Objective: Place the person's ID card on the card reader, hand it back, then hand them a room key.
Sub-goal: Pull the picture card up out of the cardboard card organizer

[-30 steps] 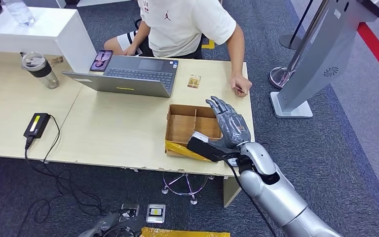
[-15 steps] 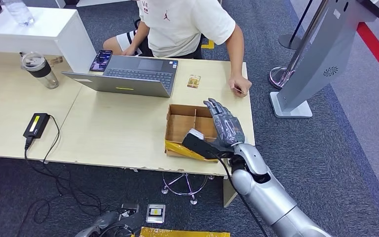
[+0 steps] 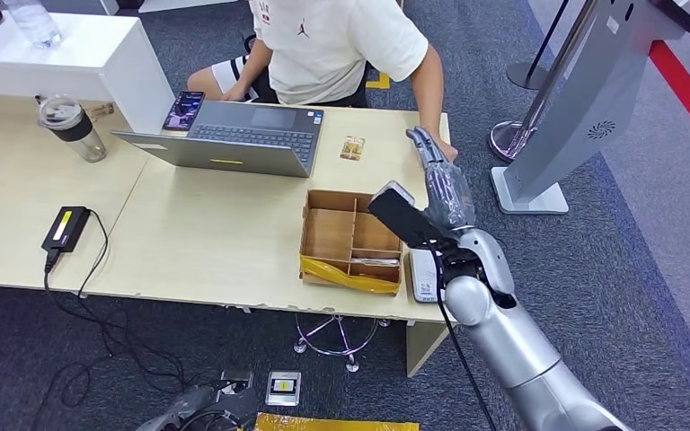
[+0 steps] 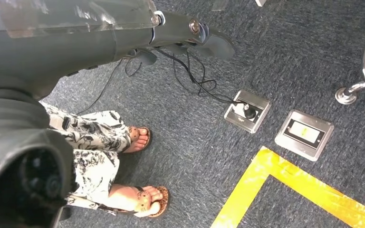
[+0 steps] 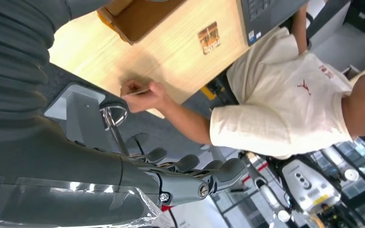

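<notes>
Holding the ID card [image 5: 137, 92] pinched in a hand [image 5: 142, 95] at the far right corner of the tabletop [image 3: 225, 233], the person [image 3: 328, 40] sits behind the cardboard box [image 3: 350, 238]. The card is thin and only its edge is visible in the right wrist view. The right hand [image 3: 440, 184] is raised above the tabletop, just beyond the box and near the person's hand, with its fingers [image 3: 422, 144] stretched out, apart and holding nothing. The silver right arm [image 3: 512, 341] rises from the near right of the box. The white card reader [image 3: 424, 274] lies on the tabletop just right of the box. The small brown picture sticker [image 3: 353, 148] lies beyond the box, near the laptop [image 3: 234, 139]. The left hand [image 4: 190, 38] hangs low over the carpet; whether its fingers are wide or narrow I cannot tell.
</notes>
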`<state>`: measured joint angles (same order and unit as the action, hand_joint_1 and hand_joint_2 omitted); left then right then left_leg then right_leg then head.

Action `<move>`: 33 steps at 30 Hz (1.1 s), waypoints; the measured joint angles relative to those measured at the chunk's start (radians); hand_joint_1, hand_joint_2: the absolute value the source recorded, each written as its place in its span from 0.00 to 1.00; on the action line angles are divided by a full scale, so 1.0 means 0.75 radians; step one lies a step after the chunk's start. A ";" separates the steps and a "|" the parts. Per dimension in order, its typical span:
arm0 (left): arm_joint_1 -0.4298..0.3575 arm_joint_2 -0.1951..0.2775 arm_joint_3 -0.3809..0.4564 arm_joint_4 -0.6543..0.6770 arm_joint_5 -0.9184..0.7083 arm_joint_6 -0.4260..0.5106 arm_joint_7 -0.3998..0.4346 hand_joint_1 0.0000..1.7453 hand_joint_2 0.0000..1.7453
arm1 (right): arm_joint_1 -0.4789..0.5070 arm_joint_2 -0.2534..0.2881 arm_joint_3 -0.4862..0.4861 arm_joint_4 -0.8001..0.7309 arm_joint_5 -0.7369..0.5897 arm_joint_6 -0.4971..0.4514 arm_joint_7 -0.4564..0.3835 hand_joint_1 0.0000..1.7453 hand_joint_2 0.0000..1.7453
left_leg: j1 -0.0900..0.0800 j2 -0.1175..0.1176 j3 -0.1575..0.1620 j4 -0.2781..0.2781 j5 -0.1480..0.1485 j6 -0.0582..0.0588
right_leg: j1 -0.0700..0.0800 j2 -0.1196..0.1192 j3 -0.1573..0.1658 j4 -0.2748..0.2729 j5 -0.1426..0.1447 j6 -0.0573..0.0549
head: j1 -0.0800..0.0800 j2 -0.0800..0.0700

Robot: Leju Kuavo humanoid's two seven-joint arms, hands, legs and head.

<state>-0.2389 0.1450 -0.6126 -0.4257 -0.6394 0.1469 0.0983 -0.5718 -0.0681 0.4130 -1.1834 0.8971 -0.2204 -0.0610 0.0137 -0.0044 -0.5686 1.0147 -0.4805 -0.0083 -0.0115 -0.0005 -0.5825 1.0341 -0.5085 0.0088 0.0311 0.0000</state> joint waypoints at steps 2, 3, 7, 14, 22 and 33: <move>0.000 0.000 0.000 0.002 0.000 0.001 0.000 0.00 0.00 | 0.032 -0.006 -0.002 -0.044 -0.008 0.050 0.015 0.00 1.00 | 0.000 0.000 0.000 0.000 0.000 0.000 | 0.000 0.000 0.000 0.000 0.000 0.000 | 0.000 0.000; 0.000 0.000 0.000 0.003 0.000 0.002 0.000 0.00 0.00 | 0.051 -0.008 -0.001 -0.066 -0.009 0.069 0.023 0.00 1.00 | 0.000 0.000 0.000 0.000 0.000 0.000 | 0.000 0.000 0.000 0.000 0.000 0.000 | 0.000 0.000; -0.001 -0.001 0.000 0.004 0.005 0.007 0.000 0.00 0.00 | 0.112 -0.017 0.008 -0.148 0.002 0.123 0.048 0.00 1.00 | 0.000 0.001 0.000 0.000 0.000 0.000 | 0.000 0.000 0.000 0.000 0.000 0.000 | 0.000 0.000; 0.001 -0.003 0.002 0.009 0.028 0.024 0.000 0.00 0.00 | 0.195 -0.032 0.038 -0.237 0.039 0.182 0.093 0.00 1.00 | 0.000 0.001 0.000 0.000 0.000 0.000 | 0.000 0.000 0.000 0.000 0.000 0.000 | 0.000 0.000; 0.018 -0.002 0.010 0.014 0.071 0.064 0.008 0.00 0.00 | 0.258 -0.043 0.089 -0.249 0.130 0.171 0.100 0.00 1.00 | 0.000 0.001 -0.001 0.000 0.000 0.000 | 0.000 0.000 0.000 0.000 0.000 0.000 | 0.000 0.000; 0.044 0.004 0.013 0.014 0.101 0.082 0.016 0.00 0.00 | 0.256 -0.034 0.135 -0.167 0.241 0.105 0.088 0.00 1.00 | 0.000 0.001 -0.001 0.000 0.000 0.000 | 0.000 0.000 0.000 0.000 0.000 0.000 | 0.000 0.000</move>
<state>-0.2061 0.1476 -0.6028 -0.4150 -0.5636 0.2086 0.1100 -0.3797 -0.0939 0.5145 -1.3087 1.0781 -0.1413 0.0050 0.0137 -0.0040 -0.5695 1.0144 -0.4807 -0.0083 -0.0115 -0.0007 -0.5822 1.0341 -0.5086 0.0087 0.0312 0.0000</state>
